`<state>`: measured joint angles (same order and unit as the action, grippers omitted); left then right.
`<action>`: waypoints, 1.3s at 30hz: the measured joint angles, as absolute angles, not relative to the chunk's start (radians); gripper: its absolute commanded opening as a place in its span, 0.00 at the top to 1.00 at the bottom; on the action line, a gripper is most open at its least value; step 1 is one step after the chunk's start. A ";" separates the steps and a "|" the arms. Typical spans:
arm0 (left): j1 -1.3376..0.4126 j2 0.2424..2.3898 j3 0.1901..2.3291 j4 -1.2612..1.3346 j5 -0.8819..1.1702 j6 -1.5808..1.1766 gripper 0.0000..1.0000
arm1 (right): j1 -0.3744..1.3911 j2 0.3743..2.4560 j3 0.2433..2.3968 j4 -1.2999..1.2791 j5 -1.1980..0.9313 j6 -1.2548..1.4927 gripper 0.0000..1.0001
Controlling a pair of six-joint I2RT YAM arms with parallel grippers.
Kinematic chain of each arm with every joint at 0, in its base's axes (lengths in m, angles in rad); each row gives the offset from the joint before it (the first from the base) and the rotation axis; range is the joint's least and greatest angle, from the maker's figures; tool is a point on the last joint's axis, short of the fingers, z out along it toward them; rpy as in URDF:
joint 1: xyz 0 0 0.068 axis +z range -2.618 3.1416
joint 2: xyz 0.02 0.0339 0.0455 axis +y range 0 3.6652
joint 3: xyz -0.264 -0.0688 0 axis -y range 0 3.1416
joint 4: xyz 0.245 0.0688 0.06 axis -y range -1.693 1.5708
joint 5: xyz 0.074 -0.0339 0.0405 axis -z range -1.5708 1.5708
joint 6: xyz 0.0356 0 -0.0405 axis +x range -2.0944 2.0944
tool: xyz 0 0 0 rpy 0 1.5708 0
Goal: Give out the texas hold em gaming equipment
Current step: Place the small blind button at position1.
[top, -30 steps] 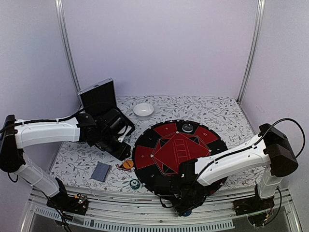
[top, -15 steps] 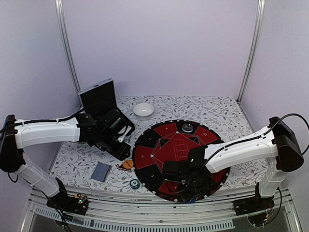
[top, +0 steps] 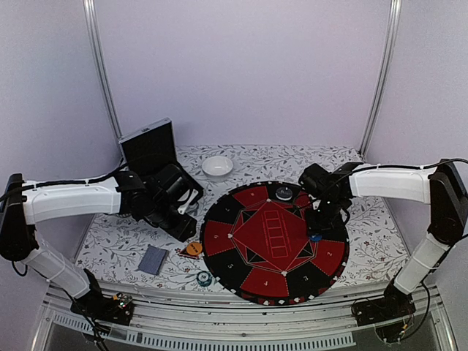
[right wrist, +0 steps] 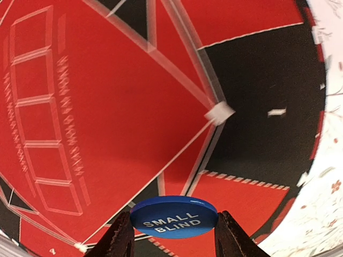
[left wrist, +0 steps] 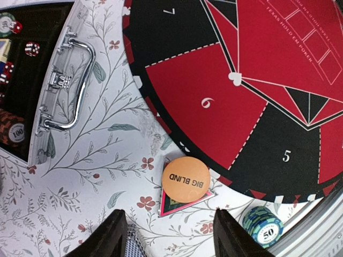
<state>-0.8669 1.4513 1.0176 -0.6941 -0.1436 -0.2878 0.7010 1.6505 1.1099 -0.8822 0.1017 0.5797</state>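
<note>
Chips (left wrist: pixel 10 131) inside the silver case (left wrist: pixel 64 85) are cut off at the left wrist view's edge, and from overhead the left arm hides that case's tray. The left gripper (left wrist: pixel 169 219) hangs released, its fingers (left wrist: pixel 115 235) apart over the floral tablecloth (top: pixel 365 183) with nothing between them. Grey-blue cards (top: pixel 153 259) lie well off the felt mat (left wrist: pixel 214 91), out past its 9 o'clock rim.

The orange button disc (left wrist: pixel 186 179) lies just off that rim, on a red-edged triangle too small to identify. A green chip (left wrist: pixel 262 225) sits at 8 o'clock, near the table's front edge. At 12 o'clock a chip stack (top: pixel 284 193) rests on the mat, with a white bowl (top: pixel 217 166) beyond at 11.

The right gripper (right wrist: pixel 174 225) grasps the blue button disc (right wrist: pixel 174 214) by its rim, above the mat toward 3 o'clock of centre. The felt beneath is blurred. Open cloth lies right of the mat, with lilac walls around.
</note>
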 measured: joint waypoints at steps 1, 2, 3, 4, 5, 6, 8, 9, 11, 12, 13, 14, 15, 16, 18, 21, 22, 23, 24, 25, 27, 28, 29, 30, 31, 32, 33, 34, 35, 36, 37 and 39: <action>-0.862 1.451 1.018 -0.694 -0.144 -0.284 0.43 | 0.664 1.650 1.105 -0.876 0.099 0.553 0.64; -0.857 1.451 1.018 -0.694 -0.144 -0.280 0.43 | 0.625 1.650 1.101 -0.870 0.097 0.528 0.64; -0.850 1.451 1.018 -0.694 -0.144 -0.276 0.43 | 0.587 1.650 1.097 -0.867 0.094 0.503 0.64; -0.843 1.451 1.018 -0.694 -0.144 -0.272 0.43 | 0.559 1.651 1.096 -0.865 0.093 0.484 0.64; -0.837 1.452 1.018 -0.694 -0.144 -0.269 0.43 | 0.521 1.653 1.096 -0.862 0.091 0.460 0.64; -0.829 1.453 1.018 -0.693 -0.143 -0.263 0.43 | 0.490 1.657 1.097 -0.855 0.091 0.440 0.64; -0.814 1.460 1.018 -0.693 -0.143 -0.253 0.43 | 0.439 1.676 1.103 -0.845 0.091 0.402 0.64; -0.808 1.464 1.018 -0.693 -0.143 -0.249 0.43 | 0.421 1.691 1.107 -0.841 0.091 0.388 0.64; -0.796 1.472 1.018 -0.693 -0.142 -0.238 0.43 | 0.390 1.731 1.120 -0.835 0.091 0.358 0.62; -0.791 1.475 1.018 -0.693 -0.141 -0.234 0.43 | 0.380 1.752 1.125 -0.830 0.091 0.344 0.61; -0.787 1.475 1.018 -0.693 -0.141 -0.233 0.43 | 0.373 1.770 1.129 -0.828 0.091 0.332 0.59; -0.783 1.476 1.018 -0.693 -0.141 -0.231 0.43 | 0.369 1.787 1.133 -0.827 0.091 0.322 0.57; -0.780 1.476 1.018 -0.693 -0.139 -0.231 0.43 | 0.368 1.802 1.134 -0.825 0.089 0.313 0.56; -0.778 1.476 1.018 -0.693 -0.139 -0.231 0.43 | 0.366 1.811 1.135 -0.822 0.087 0.305 0.54; -0.776 1.475 1.018 -0.693 -0.137 -0.231 0.43 | 0.366 1.818 1.140 -0.822 0.080 0.294 0.47; -0.776 1.475 1.018 -0.693 -0.130 -0.231 0.43 | 0.366 1.819 1.140 -0.822 0.071 0.284 0.34; -0.776 1.476 1.018 -0.693 -0.128 -0.231 0.43 | 0.366 1.819 1.140 -0.823 0.067 0.283 0.28; -0.776 1.476 1.018 -0.693 -0.124 -0.232 0.43 | 0.366 1.819 1.140 -0.826 0.067 0.274 0.24; -0.776 1.476 1.018 -0.693 -0.121 -0.232 0.43 | 0.366 1.819 1.140 -0.828 0.065 0.276 0.19; -0.776 1.476 1.018 -0.693 -0.119 -0.232 0.43 | 0.366 1.819 1.141 -0.831 0.065 0.274 0.15; -0.776 1.476 1.018 -0.693 -0.114 -0.232 0.41 | 0.366 1.819 1.147 -0.841 0.066 0.272 0.01; -0.776 1.476 1.018 -0.693 -0.112 -0.232 0.38 | 0.366 1.819 1.153 -0.849 0.067 0.271 0.01; -0.776 1.476 1.018 -0.693 -0.108 -0.233 0.35 | 0.366 1.819 1.160 -0.853 0.069 0.273 0.01; -0.775 1.476 1.018 -0.694 -0.104 -0.233 0.32 | 0.366 1.817 1.168 -0.859 0.070 0.268 0.01; -0.776 1.476 1.018 -0.694 -0.097 -0.234 0.27 | 0.366 1.813 1.172 -0.860 0.071 0.266 0.01; -0.776 1.475 1.018 -0.694 -0.089 -0.236 0.25 | 0.366 1.804 1.178 -0.866 0.072 0.266 0.01; -0.776 1.476 1.018 -0.695 -0.080 -0.236 0.23 | 0.366 1.795 1.185 -0.872 0.072 0.266 0.01; -0.776 1.476 1.018 -0.695 -0.068 -0.237 0.22 | 0.366 1.783 1.193 -0.875 0.072 0.266 0.01; -0.776 1.475 1.017 -0.696 -0.057 -0.237 0.22 | 0.366 1.766 1.203 -0.875 0.071 0.266 0.01; -0.779 1.476 1.015 -0.695 -0.043 -0.237 0.22 | 0.366 1.746 1.210 -0.872 0.069 0.267 0.01; -0.781 1.476 1.015 -0.696 -0.040 -0.237 0.22 | 0.366 1.724 1.218 -0.871 0.068 0.267 0.01; -0.791 1.485 1.015 -0.696 -0.035 -0.237 0.22 | 0.368 1.686 1.227 -0.863 0.064 0.267 0.01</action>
<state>-0.7906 1.4849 1.0145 -0.6964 -0.0345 -0.2371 0.3676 1.6863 1.2270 -0.8635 0.0639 0.2672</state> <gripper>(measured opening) 0.783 0.989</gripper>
